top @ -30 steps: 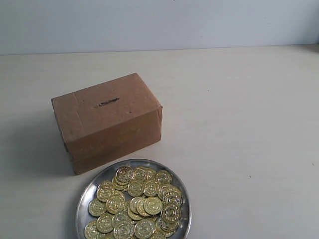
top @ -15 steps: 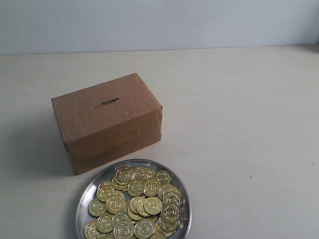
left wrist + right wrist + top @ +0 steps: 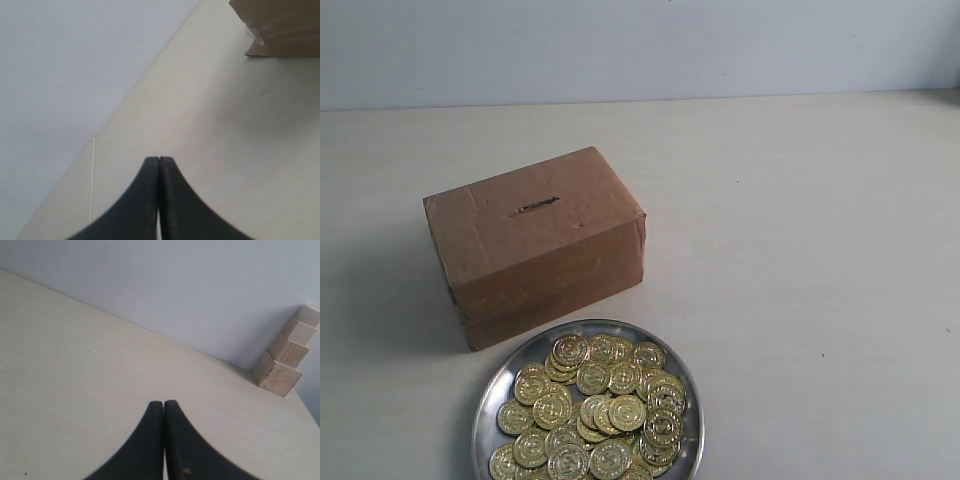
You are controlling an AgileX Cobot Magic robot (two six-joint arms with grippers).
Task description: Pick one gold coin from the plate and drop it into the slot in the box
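The brown cardboard box [image 3: 535, 240] stands left of centre in the exterior view, its thin dark slot [image 3: 536, 206] on the top face. Just in front of it the round silver plate [image 3: 496, 392] holds several gold coins [image 3: 595, 410] in a heap. Neither arm appears in the exterior view. The left gripper [image 3: 159, 160] is shut with nothing between its black fingers, hovering over bare table; a corner of the box [image 3: 280, 27] shows far off in the left wrist view. The right gripper [image 3: 163, 403] is likewise shut and empty above bare table.
A pale wooden table [image 3: 800, 250] runs back to a light grey wall [image 3: 640, 45]. In the right wrist view a stack of small wooden blocks [image 3: 285, 357] stands against the wall at the table's far corner.
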